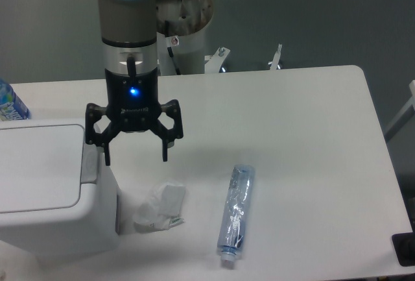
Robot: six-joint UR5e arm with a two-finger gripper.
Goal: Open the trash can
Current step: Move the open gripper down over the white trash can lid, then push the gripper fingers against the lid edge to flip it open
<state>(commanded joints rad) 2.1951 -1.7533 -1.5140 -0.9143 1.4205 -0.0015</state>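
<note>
While the spread tool (135, 158) hovers, crumpled paper (160, 206) flanks the trash can (45, 190).

We see the large boxy white plastic trash can (45, 190) at the left edge of the white table (292, 125), its flat lid closed and its grey rectangular push tab (89, 162) on the right side. The black two-finger gripper (135, 156), jaws spread, hangs just right of the tab. Further right of the can lie a crumpled white wrapper (161, 206) and a clear plastic bottle (236, 215).
</note>
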